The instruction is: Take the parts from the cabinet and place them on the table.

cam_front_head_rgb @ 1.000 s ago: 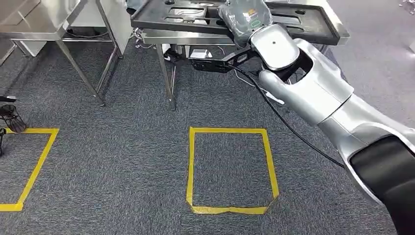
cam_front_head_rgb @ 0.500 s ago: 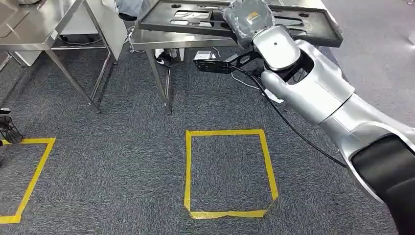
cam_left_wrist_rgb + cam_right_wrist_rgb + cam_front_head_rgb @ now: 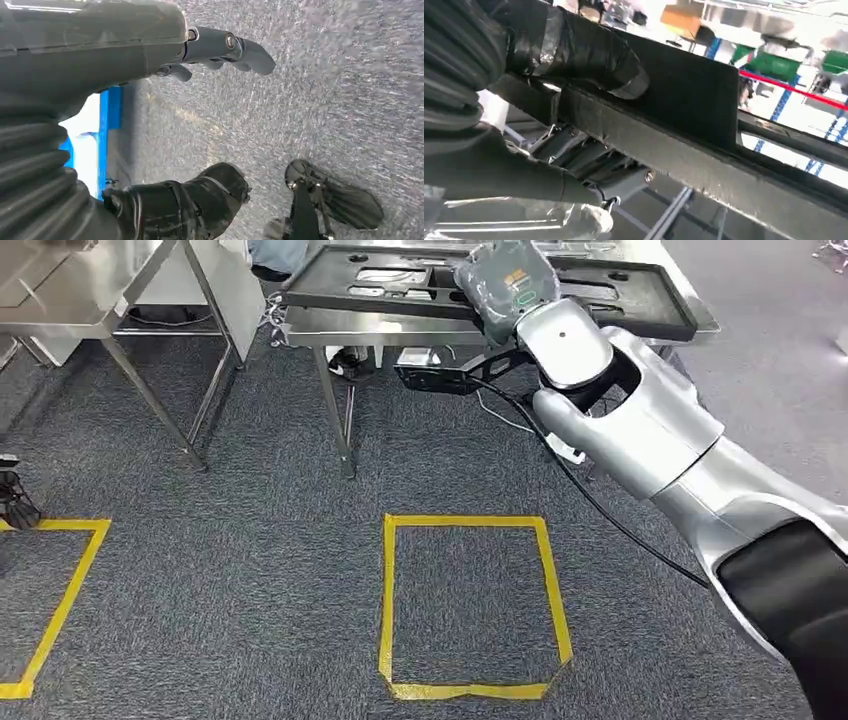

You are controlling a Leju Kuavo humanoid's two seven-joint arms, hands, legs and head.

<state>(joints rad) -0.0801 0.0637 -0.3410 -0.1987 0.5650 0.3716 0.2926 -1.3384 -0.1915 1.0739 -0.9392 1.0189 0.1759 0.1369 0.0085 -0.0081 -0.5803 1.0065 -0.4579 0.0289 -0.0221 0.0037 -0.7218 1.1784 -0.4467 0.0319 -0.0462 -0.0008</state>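
Looking down from the head, the right hand [image 3: 508, 285] held the big black tray part [image 3: 620, 300] by its near rim, over the steel counter [image 3: 400, 332]. At the left wrist, the left hand [image 3: 165, 125] hung over the carpet, fingers [image 3: 245, 50] apart, holding nothing. At the right wrist, dark fingers [image 3: 589, 50] wrapped the edge; it looked stiff, wide and likely heavy.
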